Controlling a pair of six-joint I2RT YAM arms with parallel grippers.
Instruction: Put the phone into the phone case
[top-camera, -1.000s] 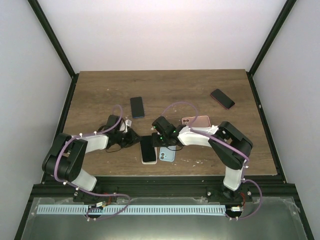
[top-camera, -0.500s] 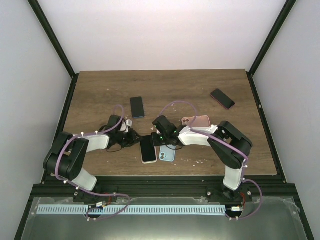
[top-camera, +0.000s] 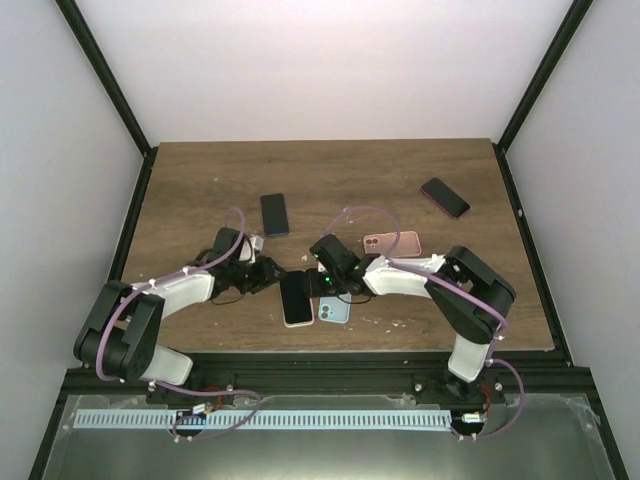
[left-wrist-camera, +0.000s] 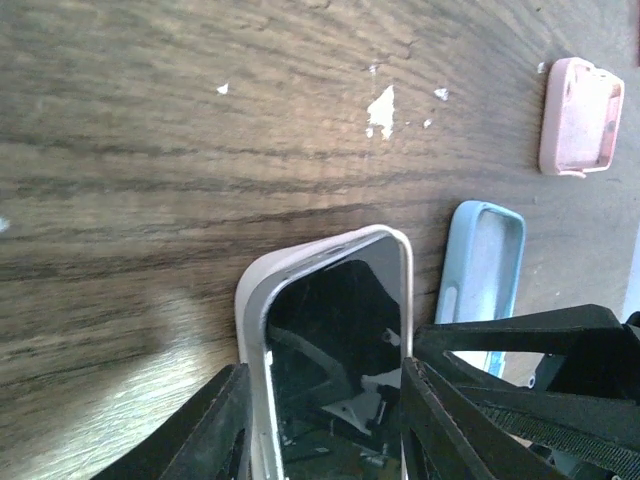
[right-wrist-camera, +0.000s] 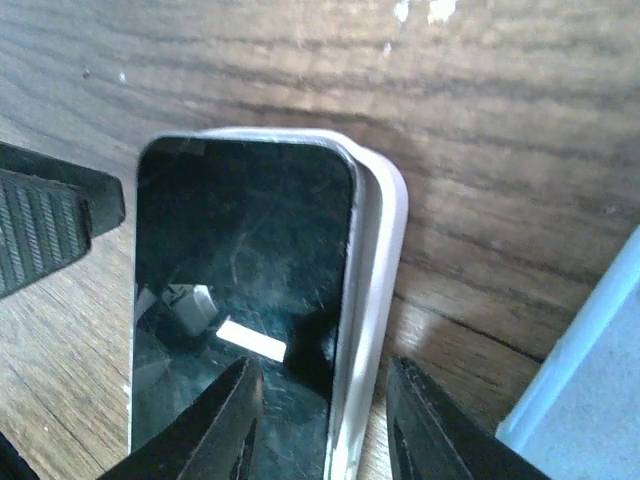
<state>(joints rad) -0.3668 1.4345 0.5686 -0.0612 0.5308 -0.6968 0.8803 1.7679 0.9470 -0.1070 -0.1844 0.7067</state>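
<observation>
A black-screened phone (top-camera: 296, 296) lies in a white phone case (top-camera: 297, 322) near the table's front edge. In the left wrist view the case rim (left-wrist-camera: 250, 330) surrounds the phone (left-wrist-camera: 335, 340). My left gripper (top-camera: 268, 275) (left-wrist-camera: 322, 400) is above the case's near end, with both fingers clear of its long edges. In the right wrist view the phone (right-wrist-camera: 240, 260) sits slightly off from the case (right-wrist-camera: 382, 250), whose right rim shows. My right gripper (top-camera: 320, 283) (right-wrist-camera: 322, 390) is open, one finger over the screen and the other on the table beside the case.
A light blue empty case (top-camera: 334, 311) (left-wrist-camera: 485, 270) lies just right of the phone. A pink case (top-camera: 392, 243) (left-wrist-camera: 580, 115) is behind it. A dark phone (top-camera: 275, 213) lies further back and another dark phone (top-camera: 445, 197) at the back right.
The left arm's elbow has swung out to the left and lower. The right gripper has shifted slightly toward the front. The phone and case stay in about the same place.
</observation>
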